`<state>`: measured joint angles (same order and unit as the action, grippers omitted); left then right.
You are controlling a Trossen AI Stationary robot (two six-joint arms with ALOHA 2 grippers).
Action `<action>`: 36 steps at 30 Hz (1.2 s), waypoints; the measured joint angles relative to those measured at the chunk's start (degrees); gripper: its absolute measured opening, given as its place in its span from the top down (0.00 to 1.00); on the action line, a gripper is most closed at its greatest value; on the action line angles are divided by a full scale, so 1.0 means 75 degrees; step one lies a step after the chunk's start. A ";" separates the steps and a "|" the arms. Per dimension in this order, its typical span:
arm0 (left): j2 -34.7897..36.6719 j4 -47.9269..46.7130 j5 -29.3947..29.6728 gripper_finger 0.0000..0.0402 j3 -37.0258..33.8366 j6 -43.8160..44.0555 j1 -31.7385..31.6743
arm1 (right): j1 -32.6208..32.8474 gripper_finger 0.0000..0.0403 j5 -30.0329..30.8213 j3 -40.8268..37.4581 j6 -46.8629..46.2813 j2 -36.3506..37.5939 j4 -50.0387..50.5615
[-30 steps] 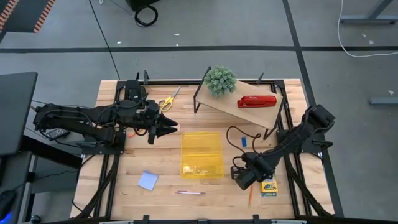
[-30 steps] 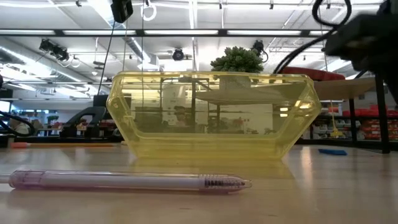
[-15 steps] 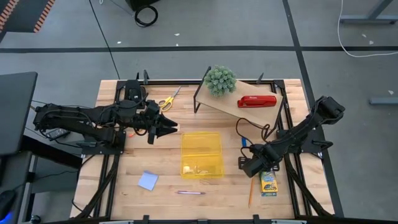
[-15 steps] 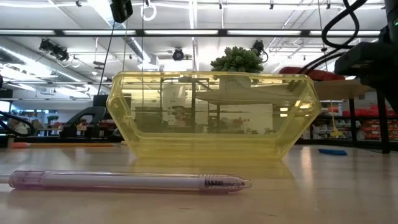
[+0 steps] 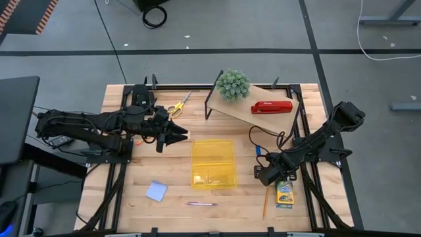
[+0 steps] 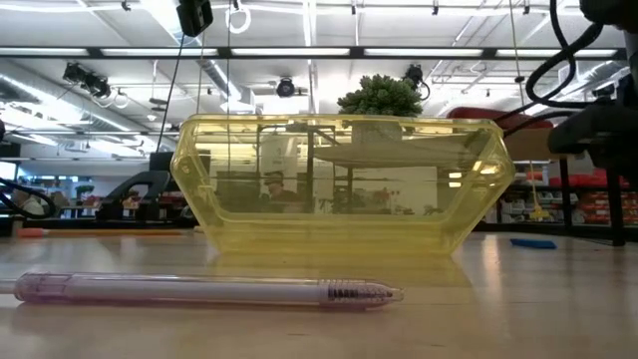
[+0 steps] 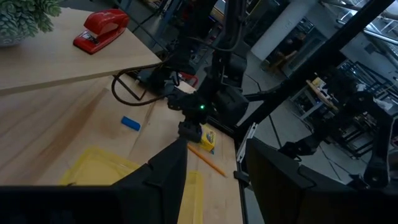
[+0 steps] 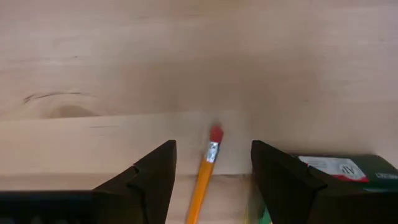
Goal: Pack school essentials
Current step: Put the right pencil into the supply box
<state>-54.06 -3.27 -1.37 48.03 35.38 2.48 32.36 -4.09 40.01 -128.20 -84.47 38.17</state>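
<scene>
An open yellow see-through box (image 5: 213, 163) stands mid-table. My right gripper (image 5: 266, 175) points down, open, to the box's right. Its fingers stand on either side of the eraser end of an orange pencil (image 8: 207, 169) without touching it. The pencil (image 5: 265, 203) lies flat beside the green-and-yellow crayon box (image 5: 284, 194). A blue eraser (image 5: 258, 150), a pale blue notepad (image 5: 156, 191), a pink pen (image 5: 201, 204) and yellow-handled scissors (image 5: 176, 105) lie scattered on the table. My left gripper (image 5: 179, 135) hovers open above the table, left of the yellow box.
A raised wooden shelf (image 5: 247, 115) at the back carries a green potted plant (image 5: 233, 84) and a red stapler (image 5: 271, 107). A black cable (image 5: 263, 139) loops by the blue eraser. Bare wood lies between the notepad and the yellow box.
My right gripper has gone toward the table's far edge and a little to the right, sinking slightly, and now stands over the pencil's eraser end. More of the pencil shows in front of it. My left arm has kept still.
</scene>
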 joint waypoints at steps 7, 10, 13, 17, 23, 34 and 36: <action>0.0000 0.0000 0.0000 0.57 0.0000 0.0003 0.0000 | 0.0000 0.47 0.0043 -0.0403 -0.0027 0.0029 -0.0813; 0.0000 0.0000 0.0000 0.58 0.0000 0.0052 0.0000 | 0.0000 0.47 0.0041 -0.0437 -0.0026 0.0026 -0.0805; 0.0000 -0.0002 0.0000 0.59 0.0000 0.0059 0.0000 | 0.0000 0.51 0.0039 -0.0435 -0.0015 0.0020 -0.0738; 0.0000 0.0000 0.0000 0.60 0.0000 0.0061 0.0000 | 0.0003 0.60 0.0022 -0.0440 0.0000 0.0015 -0.0624; 0.0000 0.0000 0.0000 0.63 0.0000 0.0207 0.0000 | 0.0009 0.78 -0.0037 -0.0446 0.0092 -0.0078 -0.0470; 0.0000 0.0001 0.0000 0.64 0.0000 0.0396 0.0052 | 0.0006 0.90 -0.0176 -0.0423 0.0414 -0.0283 -0.0494; 0.0000 0.0000 0.0000 0.64 0.0000 0.0396 0.0076 | 0.0006 0.90 -0.0176 -0.0423 0.0488 -0.0286 -0.0495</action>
<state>-54.06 -3.27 -1.37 48.03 38.35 3.05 32.40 -5.41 36.84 -124.54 -86.61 34.45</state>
